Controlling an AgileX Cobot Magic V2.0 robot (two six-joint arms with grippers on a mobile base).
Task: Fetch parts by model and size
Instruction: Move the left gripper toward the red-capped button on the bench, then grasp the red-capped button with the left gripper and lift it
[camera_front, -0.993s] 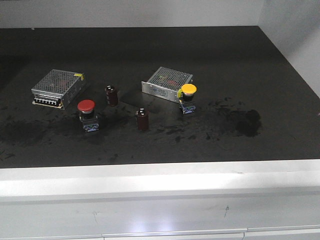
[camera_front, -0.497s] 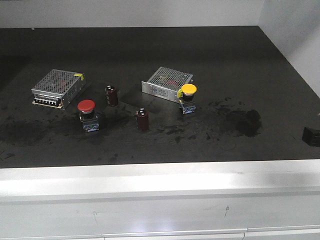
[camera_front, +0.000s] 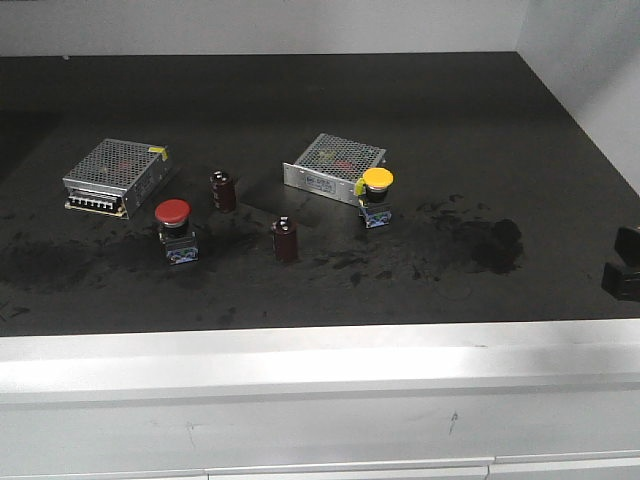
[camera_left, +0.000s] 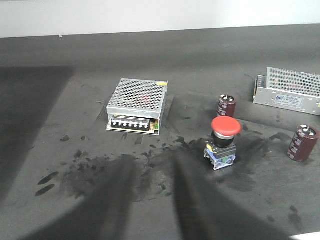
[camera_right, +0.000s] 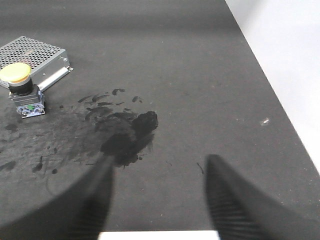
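1. Ahead of the left gripper (camera_left: 150, 170) and a little to its left: flat silver mesh-topped box (camera_left: 137, 100). Lies flat on the black tabletop (camera_left: 165, 55), with its terminal strip (camera_left: 131, 123) along the side facing the gripper and a yellow sticker (camera_left: 160, 84) at a far corner. Shows something reddish through the mesh, too dim to identify. No writing legible.
2. Left gripper itself: points across the tabletop. Fingers (camera_left: 120, 200) blurred at the bottom of the wrist view, spread apart, nothing between them.
3. Ahead and to the right of that gripper: red-capped switch (camera_left: 225, 137). Stands upright on its square base, clear of the fingers and untouched. Just beyond it, dark red capacitor (camera_left: 226, 106), upright; farther right, second capacitor (camera_left: 302, 142), also upright.
4. Farther right again: second mesh-topped box (camera_right: 30, 52). Carries a pale label (camera_left: 287, 100) along its side, print too small to read.
5. Far ahead and to the left of the right gripper (camera_right: 160, 165): yellow-capped switch (camera_right: 20, 85). Stands upright just beside the near corner of the second box; touching or not, cannot tell.
6. Straight ahead of the right gripper: black smear (camera_right: 130, 135) on the tabletop.
7. Right gripper itself: sits by the tabletop's right edge, well apart from the yellow-capped switch. Fingers (camera_right: 95, 200) wide apart, holding nothing.
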